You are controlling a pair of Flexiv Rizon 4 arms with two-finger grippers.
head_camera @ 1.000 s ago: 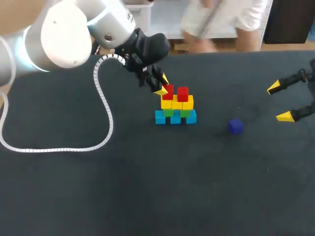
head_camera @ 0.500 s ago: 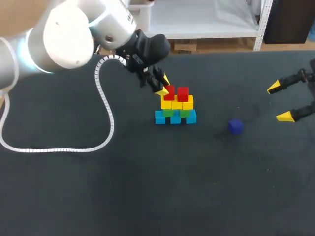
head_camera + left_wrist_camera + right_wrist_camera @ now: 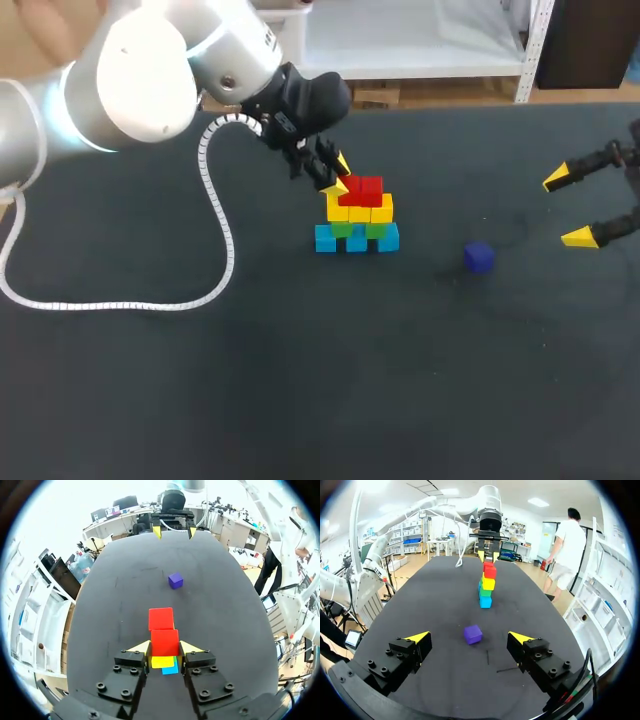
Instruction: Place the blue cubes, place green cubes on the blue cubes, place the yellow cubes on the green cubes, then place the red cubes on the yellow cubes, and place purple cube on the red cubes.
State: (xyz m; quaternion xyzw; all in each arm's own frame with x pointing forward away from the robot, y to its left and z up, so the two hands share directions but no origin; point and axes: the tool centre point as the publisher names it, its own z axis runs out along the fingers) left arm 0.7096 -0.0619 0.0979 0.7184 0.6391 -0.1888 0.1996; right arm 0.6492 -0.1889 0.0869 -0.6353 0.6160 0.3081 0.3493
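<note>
Tabletop (image 3: 400, 380) shows all round the purple cube (image 3: 479, 257); the block stack (image 3: 357, 218) and left pincer (image 3: 338, 175) stand well apart from it.

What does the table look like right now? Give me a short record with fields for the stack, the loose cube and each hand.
stack: blue cubes at the bottom, then green cubes, yellow cubes, two red cubes on top
loose cube: small purple cube alone on the black table, not stacked yet
left hand: shut on one of the red cubes
right hand: open, empty, purple cube ahead of it
</note>
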